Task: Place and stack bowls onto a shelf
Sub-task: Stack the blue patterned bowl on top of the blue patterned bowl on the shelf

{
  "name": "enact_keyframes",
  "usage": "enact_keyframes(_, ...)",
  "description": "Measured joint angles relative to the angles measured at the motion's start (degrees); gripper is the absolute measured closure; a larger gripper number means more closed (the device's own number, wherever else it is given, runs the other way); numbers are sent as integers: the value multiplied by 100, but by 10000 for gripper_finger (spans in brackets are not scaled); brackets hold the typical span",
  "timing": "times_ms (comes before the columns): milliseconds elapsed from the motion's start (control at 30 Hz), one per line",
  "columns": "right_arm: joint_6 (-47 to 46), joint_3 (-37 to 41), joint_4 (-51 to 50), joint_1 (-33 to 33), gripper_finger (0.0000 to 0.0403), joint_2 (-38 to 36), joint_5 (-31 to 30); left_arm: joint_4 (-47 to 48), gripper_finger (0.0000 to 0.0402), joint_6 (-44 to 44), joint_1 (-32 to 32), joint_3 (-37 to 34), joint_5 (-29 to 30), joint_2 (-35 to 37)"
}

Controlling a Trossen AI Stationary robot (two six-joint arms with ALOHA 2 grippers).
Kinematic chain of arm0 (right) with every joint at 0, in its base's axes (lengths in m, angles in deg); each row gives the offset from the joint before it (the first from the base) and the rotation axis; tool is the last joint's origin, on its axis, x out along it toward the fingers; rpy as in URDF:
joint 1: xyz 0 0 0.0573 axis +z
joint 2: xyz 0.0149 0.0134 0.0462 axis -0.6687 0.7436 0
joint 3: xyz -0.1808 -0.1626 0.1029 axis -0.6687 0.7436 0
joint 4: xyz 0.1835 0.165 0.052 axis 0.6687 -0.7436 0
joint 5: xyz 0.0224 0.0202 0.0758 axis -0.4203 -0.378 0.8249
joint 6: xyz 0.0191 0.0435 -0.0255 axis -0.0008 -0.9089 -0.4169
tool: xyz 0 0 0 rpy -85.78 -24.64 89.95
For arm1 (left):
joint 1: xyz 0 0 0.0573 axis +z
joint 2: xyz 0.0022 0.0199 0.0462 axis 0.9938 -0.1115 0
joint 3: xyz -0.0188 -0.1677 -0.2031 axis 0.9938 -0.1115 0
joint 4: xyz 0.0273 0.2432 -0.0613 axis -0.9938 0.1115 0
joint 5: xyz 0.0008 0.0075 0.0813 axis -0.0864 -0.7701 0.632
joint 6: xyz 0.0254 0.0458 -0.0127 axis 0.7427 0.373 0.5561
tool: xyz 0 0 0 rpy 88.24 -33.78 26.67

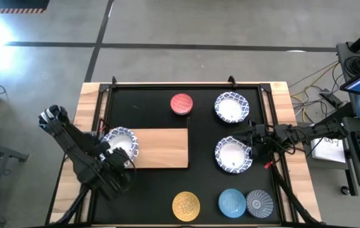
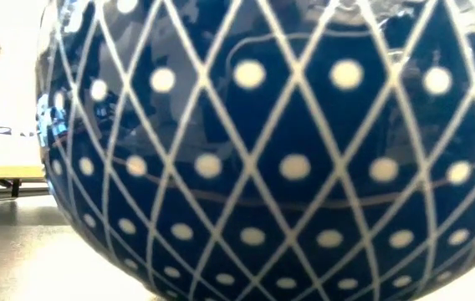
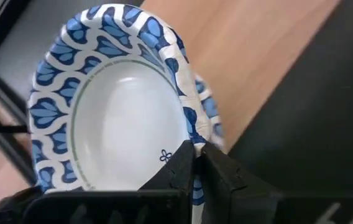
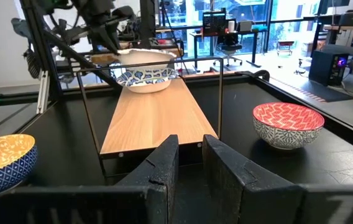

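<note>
Pinching the rim of a white bowl (image 3: 120,112) over the shelf's (image 1: 164,149) end, the left gripper (image 3: 192,162) holds something light, flexible, probably paper; the right gripper (image 4: 189,165), slightly parted, waits beside the shelf.

Dark blue patterned bowl (image 2: 279,150), filling view

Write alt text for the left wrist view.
The left gripper is shut on the rim of a white bowl with a blue patterned rim, holding it over a light wooden shelf. A second blue rim shows just behind it. Black table lies beside the shelf.
</note>
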Motion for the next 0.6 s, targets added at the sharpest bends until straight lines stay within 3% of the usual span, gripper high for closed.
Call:
enact_keyframes(333, 0, 1, 0, 0, 339, 0, 0, -81, 359, -752, -2, -585, -249, 67)
enact_keyframes(600, -3, 1, 0, -1, 339, 0, 0, -77, 287, -851, -1, -372, -192, 70)
